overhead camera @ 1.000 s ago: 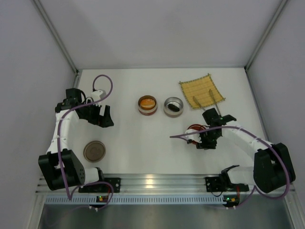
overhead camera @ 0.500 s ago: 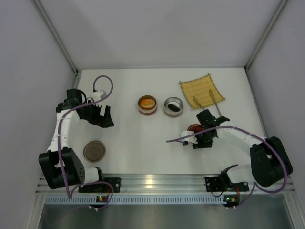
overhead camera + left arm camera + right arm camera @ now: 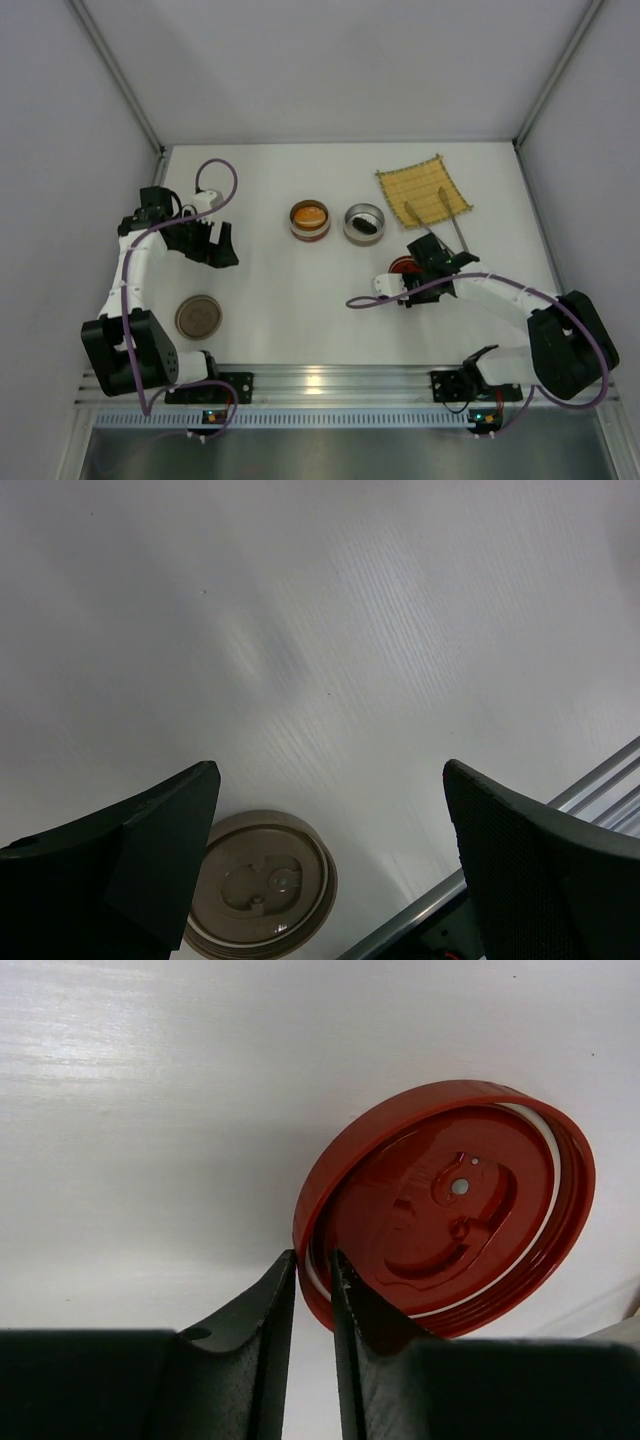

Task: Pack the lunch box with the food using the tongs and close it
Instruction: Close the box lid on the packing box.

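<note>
Status: orange bun (image 3: 310, 213) sits in the orange-walled tin (image 3: 310, 232), and the dark oblong piece (image 3: 365, 226) in the metal tin (image 3: 348, 214) beside it. Judged: packing is done, closing is left.

Tongs (image 3: 457, 230) lie across the near-right edge of the yellow woven mat (image 3: 420, 182), long axis far-left to near-right; joined end unclear.

Right gripper (image 3: 312, 1260) pinches the rim of the red lid (image 3: 450, 1200), which lies hollow side up, near the metal tin.

Left gripper (image 3: 330, 770) is spread wide and empty above the brown lid (image 3: 262, 895).
</note>
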Motion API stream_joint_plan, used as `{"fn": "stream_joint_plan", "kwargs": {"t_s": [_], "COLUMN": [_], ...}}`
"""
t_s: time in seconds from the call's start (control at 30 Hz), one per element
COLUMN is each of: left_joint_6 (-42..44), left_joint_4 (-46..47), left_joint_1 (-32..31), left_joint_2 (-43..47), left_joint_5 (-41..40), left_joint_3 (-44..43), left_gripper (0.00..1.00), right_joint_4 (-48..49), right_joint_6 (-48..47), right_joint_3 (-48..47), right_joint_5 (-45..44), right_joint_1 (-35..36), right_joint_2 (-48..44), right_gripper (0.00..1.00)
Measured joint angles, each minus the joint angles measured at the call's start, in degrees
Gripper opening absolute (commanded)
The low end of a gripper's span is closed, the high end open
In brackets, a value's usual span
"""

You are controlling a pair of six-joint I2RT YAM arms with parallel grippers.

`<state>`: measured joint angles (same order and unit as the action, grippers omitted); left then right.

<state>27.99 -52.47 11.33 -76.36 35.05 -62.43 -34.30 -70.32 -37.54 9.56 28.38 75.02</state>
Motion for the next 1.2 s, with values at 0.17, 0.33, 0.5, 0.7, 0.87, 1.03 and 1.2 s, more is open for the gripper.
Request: {"fn": "stream_joint_plan", "kwargs": {"t_s": [0.17, 0.33, 0.5, 0.7, 0.87, 1.03, 1.2], "left_joint_6": [0.0, 0.0, 0.0, -0.1, 0.0, 0.0, 0.6], "left_joint_4": [0.1, 0.1, 0.1, 0.0, -0.3, -0.3, -0.1], "left_joint_1": [0.0, 0.0, 0.0, 0.0, 0.0, 0.0, 0.0], "left_joint_2": [0.0, 0.0, 0.0, 0.0, 0.9, 5.2, 8.5], "left_joint_5": [0.0, 0.0, 0.0, 0.1, 1.4, 5.2, 13.7], "left_joint_3": [0.0, 0.0, 0.0, 0.0, 0.0, 0.4, 4.3], "left_gripper": [0.98, 0.98, 0.98, 0.98, 0.98, 0.97, 0.93], "right_joint_4": [0.2, 0.4, 0.5, 0.2, -5.5, -9.9, -11.7], "right_joint_6": [2.2, 4.2, 6.1, 11.1, 20.3, 28.5, 31.7], "right_joint_3": [0.9, 1.6, 1.6, -1.3, -7.4, -18.1, -23.8], "right_joint_5": [-0.2, -0.5, -0.5, -0.3, 7.5, 15.1, 17.4], "right_joint_1": [1.6, 3.3, 3.8, 4.5, 4.6, 4.6, 4.6], "right_joint_2": [-0.9, -1.7, -1.6, 1.5, 3.0, 0.3, -3.0], "right_gripper": [0.09, 0.07, 0.09, 0.00, 0.00, 0.00, 0.00]}}
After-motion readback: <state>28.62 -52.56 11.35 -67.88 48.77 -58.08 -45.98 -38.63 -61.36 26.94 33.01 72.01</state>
